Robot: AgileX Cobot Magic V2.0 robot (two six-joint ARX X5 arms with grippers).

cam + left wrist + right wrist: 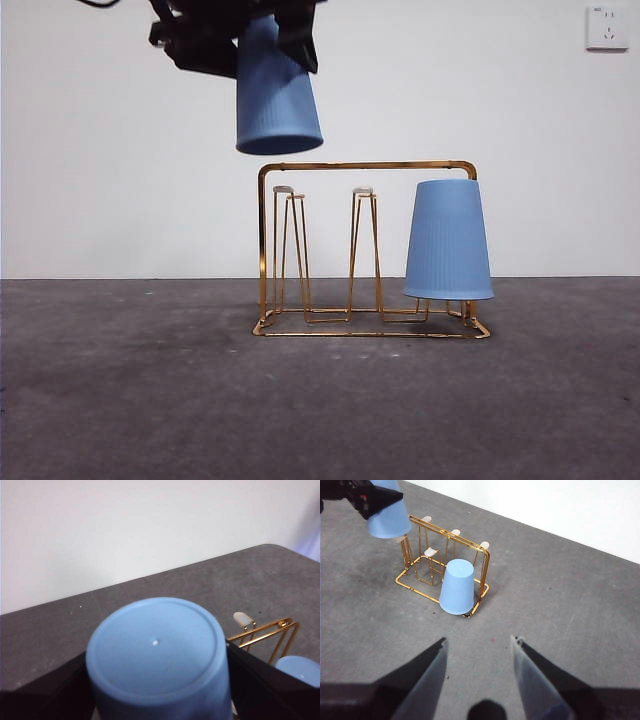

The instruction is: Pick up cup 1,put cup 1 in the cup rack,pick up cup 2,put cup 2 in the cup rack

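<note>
In the front view your left gripper (262, 40) comes in dark from the top edge, jaws clamped on cup 2 (277, 95). That cup hangs upside down and slightly tilted under the gripper, its mouth just above the rack (368, 250) and over the rack's end peg (284, 190), apart from it. Cup 1 (449, 240) sits upside down on the rack's far end from the gripper, clear of the top bar's corner. The rack stands on the grey table (120, 400).

In the left wrist view you look down on cup 2's closed base (157, 647), with a black jaw pressed to each side. Just past it a pale peg tip (243, 619) and gold wires show, and cup 1's base (300, 669) beyond them.

In the right wrist view your right gripper (478, 652) hangs with jaws apart and holding nothing, well back from the rack (445, 560). Cup 1 (457, 587) is on the rack's nearer end; cup 2 (390, 517), held by the left gripper (370, 497), is over its farther end.
</note>
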